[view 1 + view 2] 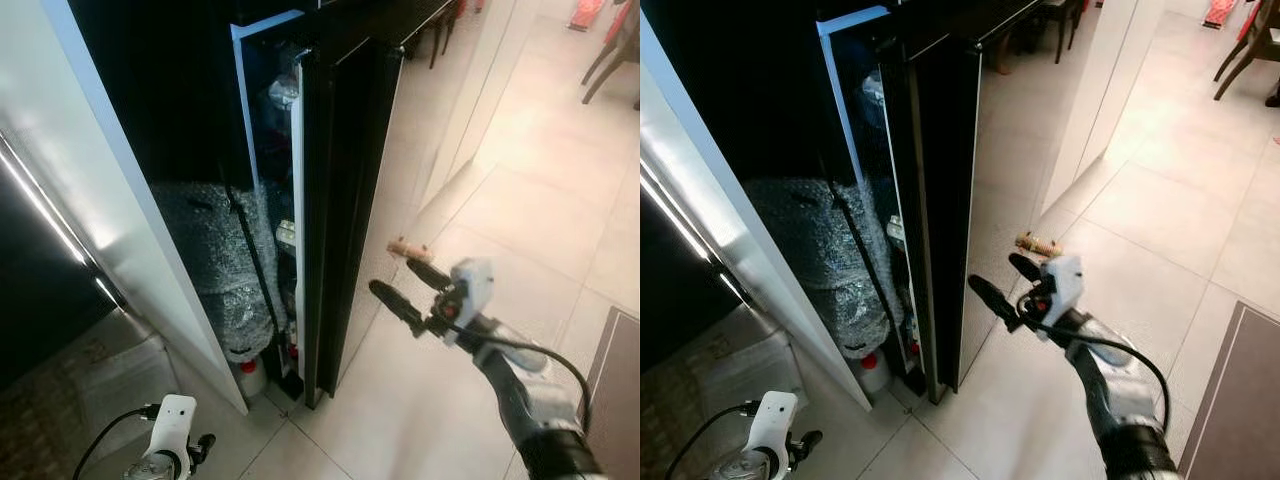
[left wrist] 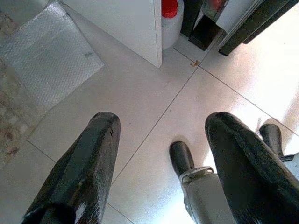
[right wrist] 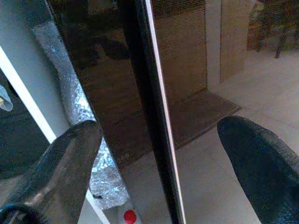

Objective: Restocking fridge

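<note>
Spread wide and holding nothing: right gripper (image 1: 410,287), raised just beside the outer edge of the black fridge door (image 1: 345,200), not touching it. Door standing partly ajar. Behind the door, bubble wrap (image 1: 215,260) bundled low, with a red-capped bottle (image 1: 250,375) below it on the tiled floor (image 1: 560,200). Left gripper (image 2: 163,154) hanging low over tiles, also spread, empty.

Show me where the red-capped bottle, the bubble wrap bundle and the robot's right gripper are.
Red-capped bottle (image 1: 250,376), left eye view, on its white body below the cap.
Bubble wrap bundle (image 1: 210,250), left eye view, on its middle.
Right gripper (image 1: 412,287), left eye view, midway between its two open fingertips.
</note>
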`<state>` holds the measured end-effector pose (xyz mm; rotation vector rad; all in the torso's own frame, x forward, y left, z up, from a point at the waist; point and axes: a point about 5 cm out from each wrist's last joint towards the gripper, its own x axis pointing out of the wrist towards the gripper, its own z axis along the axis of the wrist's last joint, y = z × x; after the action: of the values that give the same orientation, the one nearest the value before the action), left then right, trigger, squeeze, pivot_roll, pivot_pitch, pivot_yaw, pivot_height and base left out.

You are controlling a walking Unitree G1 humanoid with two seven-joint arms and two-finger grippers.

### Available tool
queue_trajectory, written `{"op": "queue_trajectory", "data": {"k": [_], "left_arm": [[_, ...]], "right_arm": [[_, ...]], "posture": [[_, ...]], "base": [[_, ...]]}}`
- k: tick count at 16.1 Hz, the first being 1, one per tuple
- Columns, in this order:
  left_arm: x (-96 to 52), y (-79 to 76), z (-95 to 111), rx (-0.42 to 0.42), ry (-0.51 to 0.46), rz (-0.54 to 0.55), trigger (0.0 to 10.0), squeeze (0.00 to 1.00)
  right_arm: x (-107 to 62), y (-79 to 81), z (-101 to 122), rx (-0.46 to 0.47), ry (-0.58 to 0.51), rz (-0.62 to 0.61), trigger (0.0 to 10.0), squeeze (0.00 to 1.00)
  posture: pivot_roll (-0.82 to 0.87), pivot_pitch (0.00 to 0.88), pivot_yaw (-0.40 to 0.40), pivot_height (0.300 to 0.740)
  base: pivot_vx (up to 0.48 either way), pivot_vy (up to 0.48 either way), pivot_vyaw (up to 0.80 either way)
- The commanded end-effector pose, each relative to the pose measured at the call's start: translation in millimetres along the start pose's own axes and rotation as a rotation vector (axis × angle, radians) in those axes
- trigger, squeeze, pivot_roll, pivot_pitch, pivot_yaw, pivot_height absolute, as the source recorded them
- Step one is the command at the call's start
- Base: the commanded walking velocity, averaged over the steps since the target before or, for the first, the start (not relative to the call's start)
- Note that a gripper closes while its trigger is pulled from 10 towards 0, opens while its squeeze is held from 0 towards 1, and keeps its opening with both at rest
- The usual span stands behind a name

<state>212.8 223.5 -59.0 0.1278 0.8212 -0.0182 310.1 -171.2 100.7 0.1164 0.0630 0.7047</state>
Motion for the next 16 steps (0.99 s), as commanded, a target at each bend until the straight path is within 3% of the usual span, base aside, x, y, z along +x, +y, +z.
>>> {"op": "queue_trajectory", "data": {"k": [1,10,16], "left_arm": [[-0.3,1.1,0,0.014,0.001,0.0,10.0,0.0],[0.0,1.0,1,0.011,-0.006,0.008,10.0,0.0],[-0.1,0.0,0,0.003,-0.008,0.01,10.0,0.0]], "right_arm": [[8.0,2.3,0,-0.02,0.015,0.01,10.0,0.0],[45.1,18.6,17,-0.058,-0.025,0.13,10.0,0.0],[55.8,20.7,22,-0.08,-0.026,0.16,10.0,0.0]], "posture": [[-0.08,0.051,0.003,0.74],[-0.07,0.034,0.0,0.74],[-0.06,0.035,-0.007,0.74]], "base": [[0.0,0.0,0.0],[0.0,0.0,0.0],[0.0,0.0,0.0]]}}
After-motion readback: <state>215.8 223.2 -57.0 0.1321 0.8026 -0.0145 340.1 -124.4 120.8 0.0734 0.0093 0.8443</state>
